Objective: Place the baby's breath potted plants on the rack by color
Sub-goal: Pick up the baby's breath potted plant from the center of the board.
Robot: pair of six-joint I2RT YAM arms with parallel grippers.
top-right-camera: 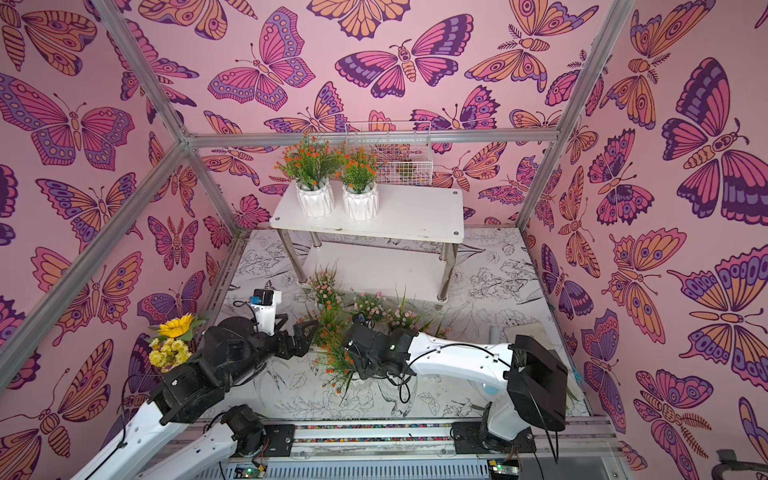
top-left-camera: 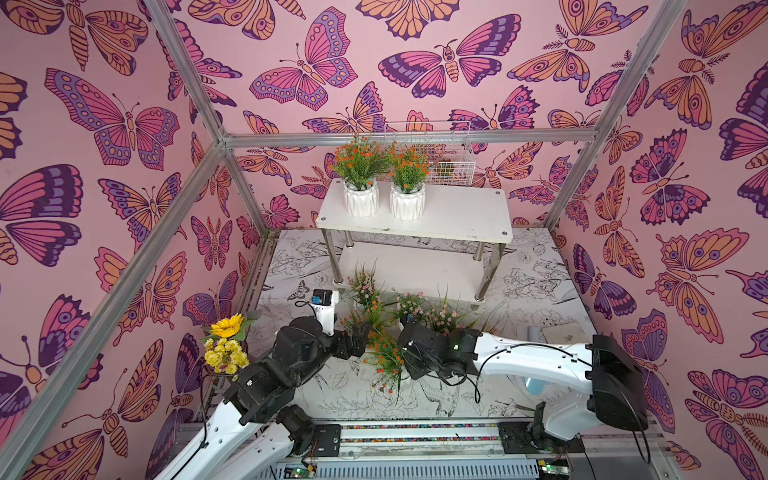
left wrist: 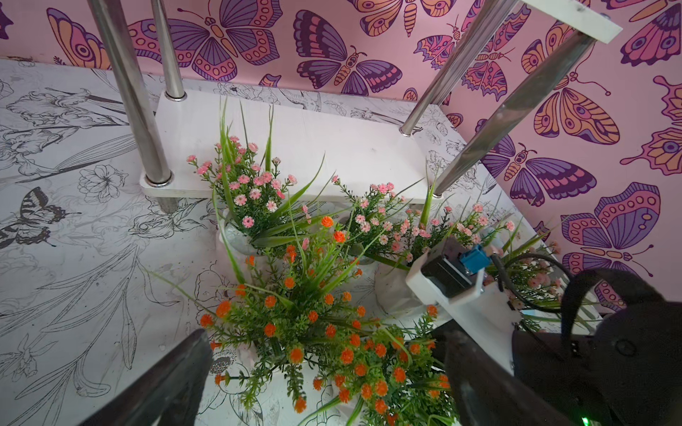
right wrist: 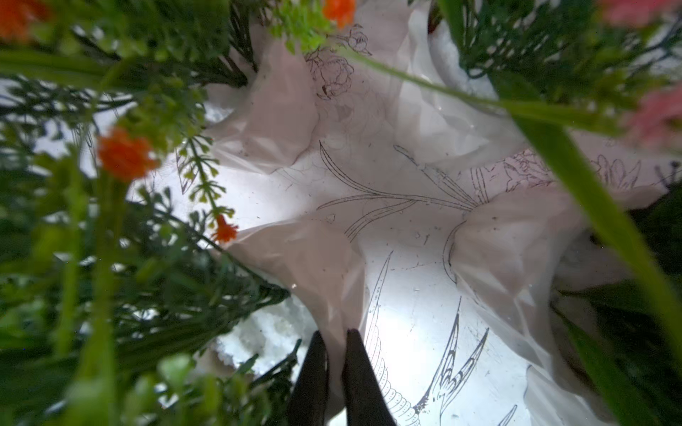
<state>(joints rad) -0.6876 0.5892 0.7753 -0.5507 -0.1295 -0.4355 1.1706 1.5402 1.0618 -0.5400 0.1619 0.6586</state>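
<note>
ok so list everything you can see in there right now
rack: one, white with metal legs, back of table
orange plants on rack: two, white pots, top board, left end
orange plants on table: two, white pots, front of cluster
pink plants: at least three, white pots, before rack's lower board
sunflower bouquet: one, yellow, table's left edge
wire basket: one, white, behind rack
table: one, white with black flower drawings
left gripper: black, open, facing orange plants on table
right gripper: black, closed on an orange plant's pot rim
</note>
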